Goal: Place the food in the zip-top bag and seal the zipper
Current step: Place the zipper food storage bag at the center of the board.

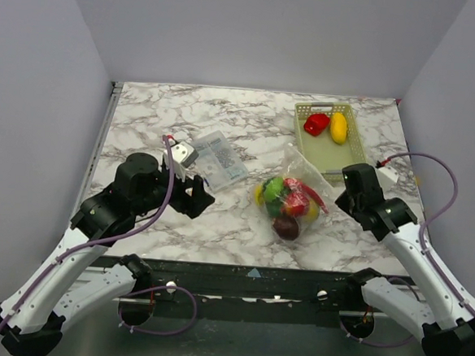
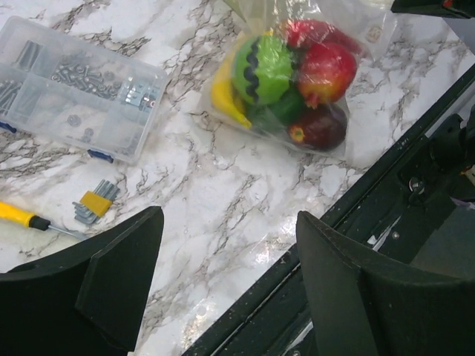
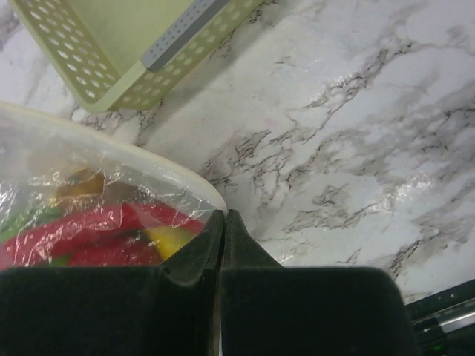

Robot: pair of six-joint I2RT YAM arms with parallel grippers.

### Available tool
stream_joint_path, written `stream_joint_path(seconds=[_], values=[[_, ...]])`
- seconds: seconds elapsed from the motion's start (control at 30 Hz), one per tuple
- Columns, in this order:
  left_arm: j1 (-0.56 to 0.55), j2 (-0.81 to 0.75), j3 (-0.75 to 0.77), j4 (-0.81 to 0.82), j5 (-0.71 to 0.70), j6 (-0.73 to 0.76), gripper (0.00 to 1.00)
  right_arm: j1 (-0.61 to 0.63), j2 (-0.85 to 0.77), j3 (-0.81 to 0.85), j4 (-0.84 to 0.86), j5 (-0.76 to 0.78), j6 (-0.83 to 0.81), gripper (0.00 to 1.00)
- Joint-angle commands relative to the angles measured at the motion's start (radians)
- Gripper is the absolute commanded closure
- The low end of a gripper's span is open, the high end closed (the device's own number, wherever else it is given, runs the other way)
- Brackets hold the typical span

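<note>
Closest to you, your left gripper (image 2: 230, 285) hangs over the white marble tabletop (image 2: 223, 193) with its black fingers spread wide and nothing between them. It's parked a bit to the side of the load, so it looks free.

Your right gripper (image 3: 223, 222) is the one doing the work. Its fingers are pressed fully together, and the pale press-seal zipper strip (image 3: 148, 159) runs right into the tips, so it looks like it's pinching the mouth edge of the large clear crinkly zip-top bag (image 1: 303, 168). My guess is that's there to pull along the zipper and seal the bag.

The bag sits mid-table between the two arms, with a clump of glossy toy fruit and veg (image 2: 297, 74) bunched at its closed end: green, red, yellow, maroon.

Farther back, the pale green mesh basket (image 1: 325, 156) has a red toy pepper (image 1: 315, 123) and a yellow toy piece (image 1: 338, 127) in it, but I reckon the filling is done and sealing is under way.
</note>
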Motion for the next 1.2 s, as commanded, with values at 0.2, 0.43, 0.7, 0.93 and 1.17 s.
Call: stream_joint_path(seconds=[0.2, 0.43, 0.7, 0.93, 1.17], values=[[-0.007, -0.039, -0.051, 0.051, 0.068, 0.010, 0.26, -0.003, -0.339, -0.017, -0.358, 0.138, 0.362, 1.00], [-0.040, -0.025, -0.043, 0.061, 0.082, 0.010, 0.26, -0.003, -0.454, 0.025, -0.484, 0.170, 0.453, 1.00], [-0.047, -0.049, -0.044, 0.043, 0.079, 0.015, 0.26, -0.003, -0.514, 0.050, -0.575, 0.221, 0.579, 0.83], [-0.049, -0.070, -0.058, 0.043, 0.082, 0.016, 0.25, -0.002, -0.644, 0.052, -0.601, 0.235, 0.641, 0.75], [-0.053, -0.089, -0.051, 0.028, 0.078, 0.018, 0.25, -0.002, -0.557, 0.128, -0.518, 0.233, 0.436, 0.68]])
